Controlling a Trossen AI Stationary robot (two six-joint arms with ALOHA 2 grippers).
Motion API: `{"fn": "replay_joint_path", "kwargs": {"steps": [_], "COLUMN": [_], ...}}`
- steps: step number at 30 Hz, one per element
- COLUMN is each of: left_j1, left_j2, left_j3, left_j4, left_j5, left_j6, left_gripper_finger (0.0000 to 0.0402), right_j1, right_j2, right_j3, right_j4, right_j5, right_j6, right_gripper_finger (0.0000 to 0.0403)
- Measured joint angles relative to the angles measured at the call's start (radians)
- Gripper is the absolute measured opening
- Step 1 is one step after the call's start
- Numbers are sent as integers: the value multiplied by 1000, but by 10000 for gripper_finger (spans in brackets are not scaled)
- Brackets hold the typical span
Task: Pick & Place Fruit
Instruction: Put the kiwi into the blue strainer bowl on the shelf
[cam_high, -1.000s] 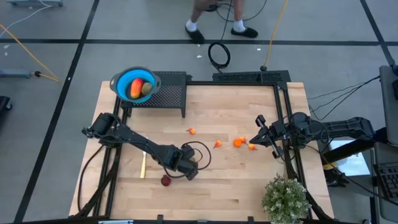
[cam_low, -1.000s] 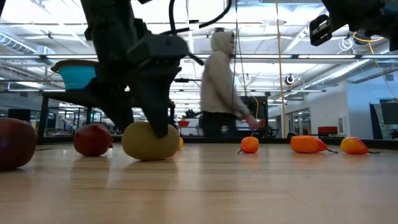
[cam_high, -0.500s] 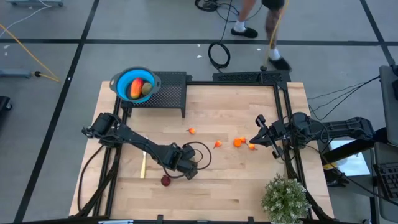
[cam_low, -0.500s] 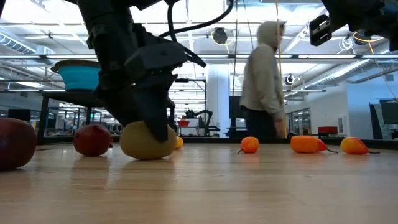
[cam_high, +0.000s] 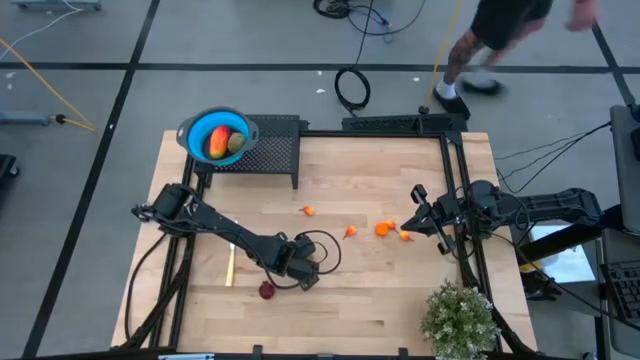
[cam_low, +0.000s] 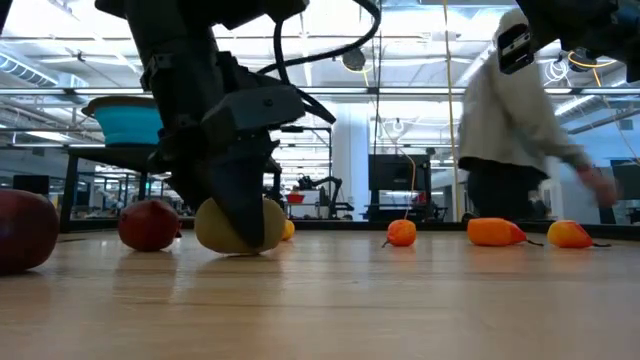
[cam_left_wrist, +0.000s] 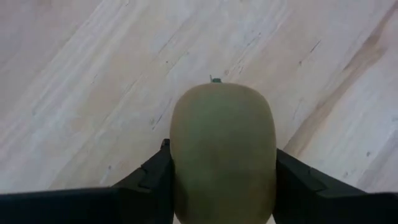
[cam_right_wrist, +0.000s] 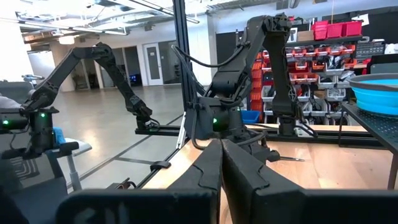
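Two left claw (cam_left_wrist: 221, 186) fingers flanking olive-green fruit (cam_left_wrist: 222, 149), hidden overhead

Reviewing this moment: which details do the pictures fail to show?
- Olive-green oval fruit: high view, left gripper covers it; firm contact unclear.
- Round blue bowl: contents beyond two pieces hidden by its rim.
- Person: blurred, low view.
- Right gripper: shut, empty.
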Motion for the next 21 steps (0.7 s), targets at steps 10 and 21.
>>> {"fn": "replay_joint_path", "kwargs": {"steps": [10, 21], "left_j1": [0, -11], "left_j2": [-167, -366], "left_j3": [8, 8], "left_j4": [150, 506], "left_j5": [-20, -76], "left_j6": [207, 521], "left_gripper_finger": [203, 198], "right_j1": [0, 0], "right_j2": [0, 0], "right_j3": [0, 0], "right_j4": [0, -1], "right_j5": [1, 0], "right_j6": [0, 0], "right_gripper_finger": [4, 4]}}
